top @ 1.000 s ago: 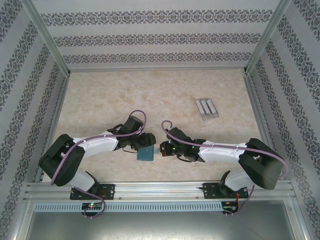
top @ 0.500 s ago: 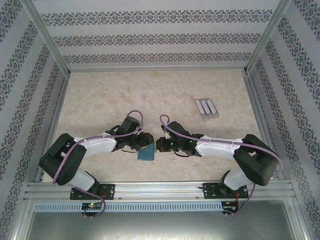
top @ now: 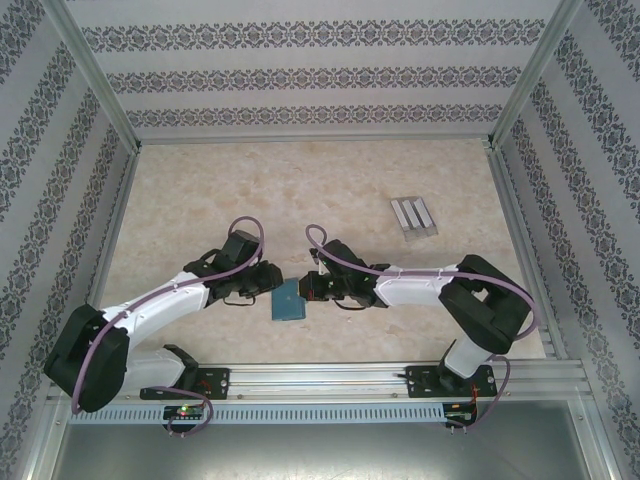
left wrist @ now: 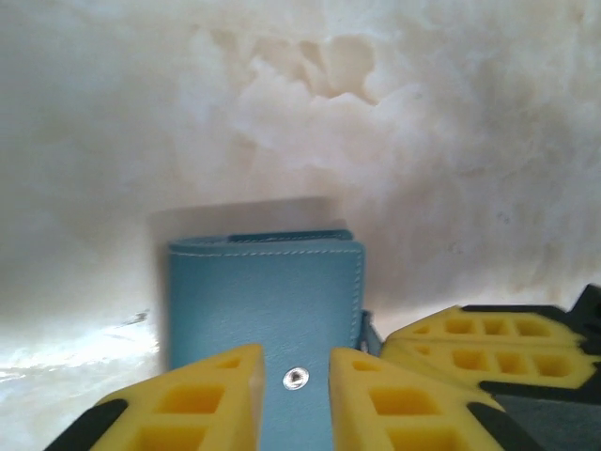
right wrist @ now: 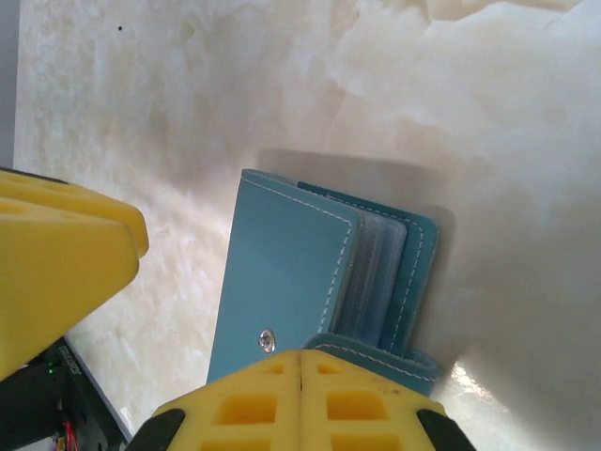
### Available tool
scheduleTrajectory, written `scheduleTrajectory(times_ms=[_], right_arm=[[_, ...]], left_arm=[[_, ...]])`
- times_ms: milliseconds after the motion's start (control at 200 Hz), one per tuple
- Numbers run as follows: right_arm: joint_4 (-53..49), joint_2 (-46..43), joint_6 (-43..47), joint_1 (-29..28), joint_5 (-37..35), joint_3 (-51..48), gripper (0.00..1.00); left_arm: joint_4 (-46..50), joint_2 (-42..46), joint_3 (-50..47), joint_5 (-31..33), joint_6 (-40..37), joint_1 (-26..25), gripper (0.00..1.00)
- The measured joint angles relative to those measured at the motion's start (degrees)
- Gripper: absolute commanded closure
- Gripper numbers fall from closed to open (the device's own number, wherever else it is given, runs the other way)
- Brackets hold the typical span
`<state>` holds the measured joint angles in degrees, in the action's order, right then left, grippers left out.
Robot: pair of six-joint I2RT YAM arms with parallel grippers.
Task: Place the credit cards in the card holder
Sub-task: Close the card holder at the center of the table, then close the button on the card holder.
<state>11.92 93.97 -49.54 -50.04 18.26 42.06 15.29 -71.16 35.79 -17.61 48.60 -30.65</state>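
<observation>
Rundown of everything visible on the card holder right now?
The card holder is a small teal-blue bifold, soft and leather-like, with pale edge stitching and a small metal snap on its front flap. It lies on the marbled table near the front edge, slightly open along one side, showing lighter blue inner pockets. The left gripper hovers clear of the snap, jaws apart. The right gripper, jaws shut, sits at its edge; whether it pinches the flap is unclear.

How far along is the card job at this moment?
Done: nothing visible; the teal wallet pockets look empty. In hand: the left gripper hovers clear of its snap, and the shut right gripper meets its edge. Left: fetching and inserting all the cards.
</observation>
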Motion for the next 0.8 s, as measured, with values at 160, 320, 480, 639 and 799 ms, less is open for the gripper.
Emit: scheduleTrajectory(times_ms=[160, 320, 480, 639, 799], right_arm=[[0.33, 0.37, -0.09, 0.00, 1.11, 0.33, 1.00], [0.17, 0.50, -0.07, 0.00, 2.51, 1.14, 1.00], [-0.20, 1.44, -0.02, -0.35, 3.48, 2.43, 1.00], [-2.27, 1.86, 0.39, -1.55, 3.13, 3.72, 1.00], [-2.45, 3.96, 0.42, -1.60, 3.04, 4.09, 1.00]], left_arm=[[-0.04, -1.92, -2.89, -1.11, -0.59, 0.02, 0.78], [-0.37, -5.49, -3.96, -1.40, -0.57, 0.02, 0.78], [-1.68, -6.78, -3.93, -1.86, -0.57, 0.02, 0.76], [-2.29, -7.34, -3.93, -2.16, -0.57, 0.02, 0.76], [-2.95, -7.67, -3.91, -2.60, -0.52, 0.02, 0.77]])
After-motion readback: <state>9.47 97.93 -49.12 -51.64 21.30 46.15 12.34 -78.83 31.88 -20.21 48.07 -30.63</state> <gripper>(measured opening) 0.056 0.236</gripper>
